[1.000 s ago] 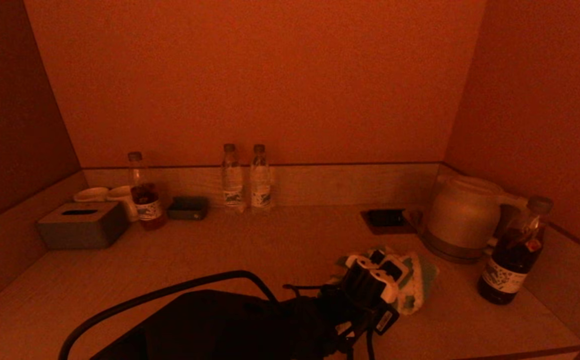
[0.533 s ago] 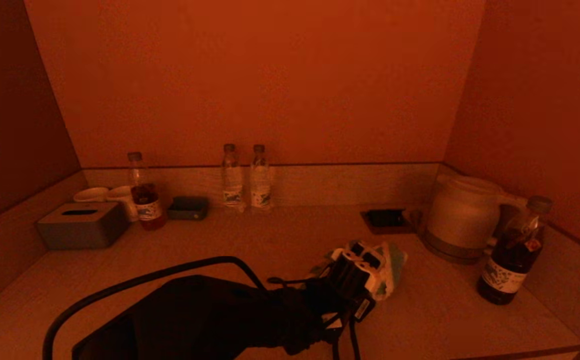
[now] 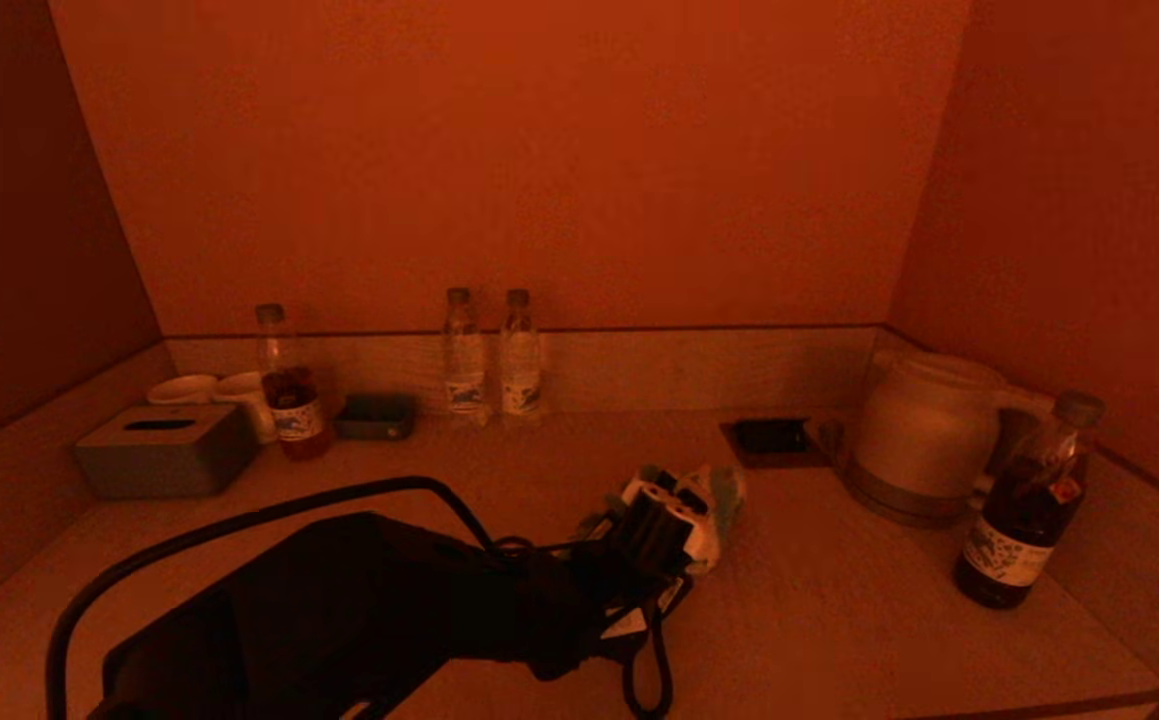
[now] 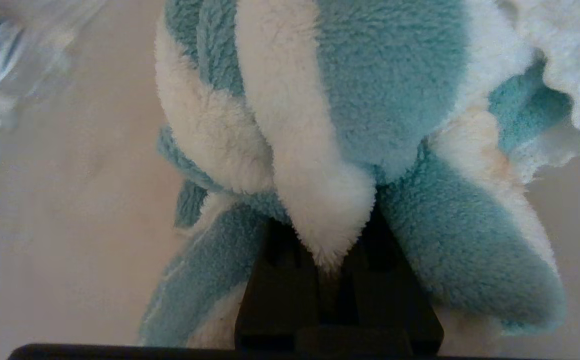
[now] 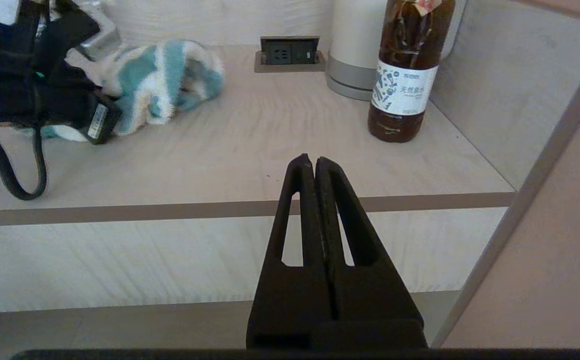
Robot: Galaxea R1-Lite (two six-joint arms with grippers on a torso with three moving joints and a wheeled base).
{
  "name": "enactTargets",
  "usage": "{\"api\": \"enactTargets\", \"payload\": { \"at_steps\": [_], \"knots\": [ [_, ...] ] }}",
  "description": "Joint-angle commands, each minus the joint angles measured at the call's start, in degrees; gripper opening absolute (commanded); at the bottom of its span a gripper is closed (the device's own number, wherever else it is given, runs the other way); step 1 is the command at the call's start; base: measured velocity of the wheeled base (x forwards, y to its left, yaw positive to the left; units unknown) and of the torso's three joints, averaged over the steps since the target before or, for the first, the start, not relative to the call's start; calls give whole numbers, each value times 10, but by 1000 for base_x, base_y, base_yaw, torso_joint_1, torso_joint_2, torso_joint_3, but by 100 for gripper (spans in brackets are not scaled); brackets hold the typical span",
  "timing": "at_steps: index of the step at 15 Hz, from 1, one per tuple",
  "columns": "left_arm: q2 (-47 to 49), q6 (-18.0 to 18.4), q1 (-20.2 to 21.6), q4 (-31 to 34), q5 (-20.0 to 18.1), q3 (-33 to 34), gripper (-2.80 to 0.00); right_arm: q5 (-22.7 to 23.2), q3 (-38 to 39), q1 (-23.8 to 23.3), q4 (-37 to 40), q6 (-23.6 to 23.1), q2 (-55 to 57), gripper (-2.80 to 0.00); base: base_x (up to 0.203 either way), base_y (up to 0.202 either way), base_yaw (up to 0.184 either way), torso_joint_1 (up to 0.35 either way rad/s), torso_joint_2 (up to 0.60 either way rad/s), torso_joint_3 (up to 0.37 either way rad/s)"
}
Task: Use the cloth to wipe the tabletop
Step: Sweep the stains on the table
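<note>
Left hand (image 4: pixel 337 260) (wrist view) — cloth (image 4: pixel 350 115) pinched

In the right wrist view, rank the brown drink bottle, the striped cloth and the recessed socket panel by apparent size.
1. Teal-and-white striped fleece cloth, partly hidden by the left arm.
2. Brown drink bottle with white label, top cropped; close to the cloth, so unsure.
3. Recessed dark socket panel, clearly smallest, also farthest.

The cloth (image 4: pixel 370 100) is fluffy, with teal and white stripes; it lies bunched on the pale wooden tabletop (image 5: pixel 249 150), pinched between the left gripper (image 4: pixel 337 245) fingers, spreading beyond their tips.
</note>
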Motion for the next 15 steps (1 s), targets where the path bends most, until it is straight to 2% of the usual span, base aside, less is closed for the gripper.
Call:
{"api": "enactTargets", "payload": {
  "at_steps": [1,5,7,9,15],
  "knots": [
    [-18,2,10,-5,7,23,-280,0,0,0,0,0,1,-280,0,0,0,0,0,0],
    [-59,2,27,-6,44,76,-280,0,0,0,0,0,1,-280,0,0,0,0,0,0],
    [-96,1,41,-7,66,124,-280,0,0,0,0,0,1,-280,0,0,0,0,0,0],
    [-120,-2,56,-11,70,163,-280,0,0,0,0,0,1,-280,0,0,0,0,0,0],
    [-179,5,94,-148,70,367,-280,0,0,0,0,0,1,-280,0,0,0,0,0,0]
  ]
}}
